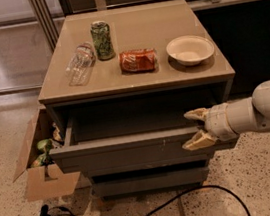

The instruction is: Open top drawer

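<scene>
Grey-brown and handleless, the top drawer (126, 151) is sitting partly out of the cabinet (151, 181), directly under its tabletop (162, 20), with the plain interior showing. The claw (195, 129) is sitting at the cabinet's right front, straddling the right end of the drawer front. One finger is lying inside the panel and the other across its outer face. The fingers are standing well spread, wider than the panel edge between them. Whether either one is pressing on the panel cannot be told.

Assessment: the pull is under way and the drawer is not yet fully out.

Recommendation:
- The hold is off-centre, so the pull should be running straight out from the cabinet front and level, or the drawer is likely to rack and bind.
- The inner finger should be bearing on the back of the panel, with no upward lift.
- Jolting the cabinet is risking the green can (101, 40), red can (138, 60), plastic bottle (81, 63) and bowl (190, 49) on its tabletop.
- A cable (188, 195) is lying on the floor before the cabinet.
</scene>
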Available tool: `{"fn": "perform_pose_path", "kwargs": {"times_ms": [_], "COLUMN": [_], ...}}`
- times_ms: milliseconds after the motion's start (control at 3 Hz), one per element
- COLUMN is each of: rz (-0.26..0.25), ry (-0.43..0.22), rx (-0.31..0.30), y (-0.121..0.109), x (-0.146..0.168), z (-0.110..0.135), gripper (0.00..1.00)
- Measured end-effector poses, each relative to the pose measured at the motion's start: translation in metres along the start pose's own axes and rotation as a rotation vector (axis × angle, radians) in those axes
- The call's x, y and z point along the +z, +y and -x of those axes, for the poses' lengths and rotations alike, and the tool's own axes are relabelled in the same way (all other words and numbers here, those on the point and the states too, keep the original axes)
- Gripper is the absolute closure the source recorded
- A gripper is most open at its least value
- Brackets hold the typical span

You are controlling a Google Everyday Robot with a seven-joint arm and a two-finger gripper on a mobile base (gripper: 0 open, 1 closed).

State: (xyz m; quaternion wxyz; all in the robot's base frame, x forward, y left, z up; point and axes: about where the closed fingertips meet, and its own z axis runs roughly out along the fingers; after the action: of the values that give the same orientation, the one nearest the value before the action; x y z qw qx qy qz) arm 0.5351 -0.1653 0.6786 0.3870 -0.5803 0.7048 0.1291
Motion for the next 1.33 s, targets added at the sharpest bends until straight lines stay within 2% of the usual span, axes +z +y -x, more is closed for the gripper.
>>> {"fn": "perform_pose_path", "kwargs": {"times_ms": [333,1000,1333], "rz": [0.013,0.017,0.017], "ry": [-0.01,-0.013,-0.013], "rx": [-0.002,-0.003,-0.003], "y": [0.0298,0.0353,0.0352], "x": [-0.0182,-0.028,-0.0282], "z": [-0.0168,-0.0153,-0.015], "gripper": [1.0,1.0,0.87]}}
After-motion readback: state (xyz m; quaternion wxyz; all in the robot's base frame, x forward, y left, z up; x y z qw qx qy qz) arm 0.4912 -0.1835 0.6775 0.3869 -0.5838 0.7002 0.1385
